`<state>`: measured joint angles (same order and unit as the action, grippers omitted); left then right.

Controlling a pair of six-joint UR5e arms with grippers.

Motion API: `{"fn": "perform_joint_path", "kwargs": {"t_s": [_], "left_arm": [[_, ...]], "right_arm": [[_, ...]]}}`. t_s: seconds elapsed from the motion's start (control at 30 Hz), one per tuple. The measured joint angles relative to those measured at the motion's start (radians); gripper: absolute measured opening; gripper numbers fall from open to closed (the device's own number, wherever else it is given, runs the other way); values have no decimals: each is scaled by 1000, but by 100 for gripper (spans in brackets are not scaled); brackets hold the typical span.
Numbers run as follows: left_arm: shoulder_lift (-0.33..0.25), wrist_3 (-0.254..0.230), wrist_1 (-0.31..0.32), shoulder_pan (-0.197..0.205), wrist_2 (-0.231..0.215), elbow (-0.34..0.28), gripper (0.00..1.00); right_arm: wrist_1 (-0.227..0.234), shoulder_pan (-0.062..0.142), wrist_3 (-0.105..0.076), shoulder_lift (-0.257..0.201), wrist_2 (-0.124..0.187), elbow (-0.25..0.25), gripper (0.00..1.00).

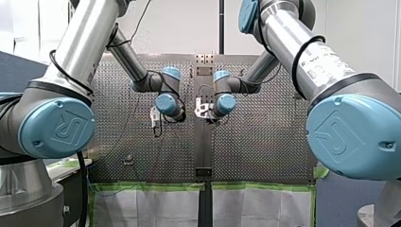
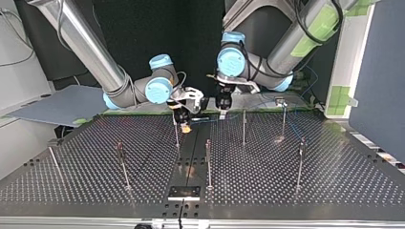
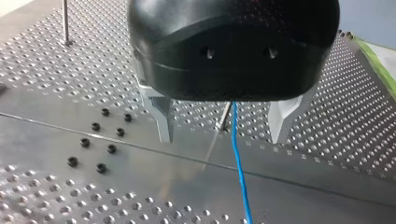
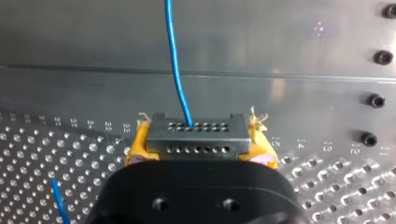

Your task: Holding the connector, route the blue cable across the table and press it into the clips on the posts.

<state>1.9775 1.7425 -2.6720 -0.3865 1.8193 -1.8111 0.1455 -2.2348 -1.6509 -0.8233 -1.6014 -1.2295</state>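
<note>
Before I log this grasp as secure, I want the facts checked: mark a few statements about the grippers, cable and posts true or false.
1. My right gripper is shut on the connector. True.
2. My left gripper clamps the blue cable. False: its fingers stand open, and the cable passes between them untouched.
3. The blue cable comes out of the connector's holed face. True.
4. The posts lie flat on the table. False: they stand upright.
</note>
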Motion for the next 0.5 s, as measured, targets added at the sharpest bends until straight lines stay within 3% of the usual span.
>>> {"fn": "perform_joint_path", "kwargs": {"t_s": [0.5], "left_arm": [[106, 40, 26, 15, 37, 73, 100]], "right_arm": [[3, 5, 1, 0, -1, 0, 0]]}}
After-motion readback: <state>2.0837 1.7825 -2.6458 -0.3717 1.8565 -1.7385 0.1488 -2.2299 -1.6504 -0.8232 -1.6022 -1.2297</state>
